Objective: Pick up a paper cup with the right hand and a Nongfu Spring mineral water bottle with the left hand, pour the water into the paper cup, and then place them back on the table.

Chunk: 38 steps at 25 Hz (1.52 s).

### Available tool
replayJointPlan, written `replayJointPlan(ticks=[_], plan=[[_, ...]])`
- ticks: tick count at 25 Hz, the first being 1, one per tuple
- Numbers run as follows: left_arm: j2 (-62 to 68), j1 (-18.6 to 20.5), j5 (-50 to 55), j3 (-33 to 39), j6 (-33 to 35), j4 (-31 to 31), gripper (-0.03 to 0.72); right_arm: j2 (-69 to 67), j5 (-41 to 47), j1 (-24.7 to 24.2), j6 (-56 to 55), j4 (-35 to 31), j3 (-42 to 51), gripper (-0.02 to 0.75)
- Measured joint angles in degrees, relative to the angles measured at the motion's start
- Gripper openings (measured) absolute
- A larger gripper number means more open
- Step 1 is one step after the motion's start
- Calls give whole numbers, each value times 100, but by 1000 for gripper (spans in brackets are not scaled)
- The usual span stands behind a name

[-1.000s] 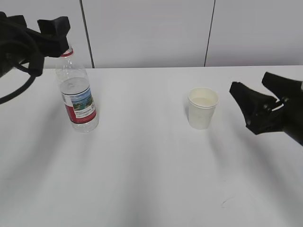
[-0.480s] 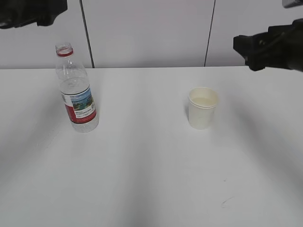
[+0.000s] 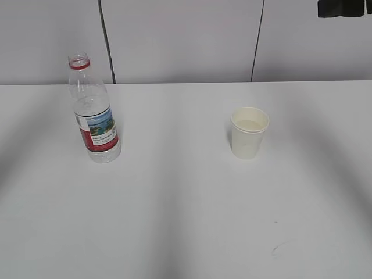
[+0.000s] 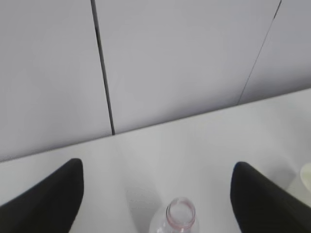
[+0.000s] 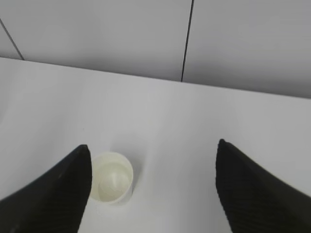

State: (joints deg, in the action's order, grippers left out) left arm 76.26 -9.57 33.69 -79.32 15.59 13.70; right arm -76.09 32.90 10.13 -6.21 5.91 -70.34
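Note:
The Nongfu Spring bottle stands upright and uncapped on the white table at the left. Its open mouth shows from above in the left wrist view. The paper cup stands upright right of centre and holds some water; it also shows in the right wrist view. My left gripper is open, high above the bottle, out of the exterior view. My right gripper is open, high above the table, with the cup by its left finger. Only a black piece of the right arm shows at the top right.
A grey panelled wall runs behind the table's far edge. A small dark scuff mark lies near the front right of the table.
Both arms have risen away from the table. The left arm has left the exterior view; the right arm has climbed to the top right corner. Bottle and cup have not moved.

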Motion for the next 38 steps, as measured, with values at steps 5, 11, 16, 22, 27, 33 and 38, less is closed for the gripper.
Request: replayJointPlan(ticks=[5, 11, 16, 22, 27, 33, 38], plan=[[5, 278, 1937, -426, -339, -525, 554, 0, 1799, 0, -12, -139, -727, 586], [12, 303, 3506, -470, -1044, -1087, 554, -61, 3385, 0, -12, -165, -978, 585], [12, 303, 3801, -481, -1627, -1553, 554, -247, 3794, 0, -12, -274, -986, 585], [12, 303, 3806, -436, -2323, -1580, 554, -262, 3821, 0, -12, -290, -986, 585], [-214, 303, 3794, 257, -2370, -1574, 554, -262, 3834, 0, -12, -238, -986, 585], [-689, 303, 3781, 1065, -2383, -1574, 554, -114, 3837, 0, -12, -539, -922, 585], [-1340, 303, 3774, 1631, -2374, -1574, 554, 516, 3837, 0, -12, -1170, -244, 585]])
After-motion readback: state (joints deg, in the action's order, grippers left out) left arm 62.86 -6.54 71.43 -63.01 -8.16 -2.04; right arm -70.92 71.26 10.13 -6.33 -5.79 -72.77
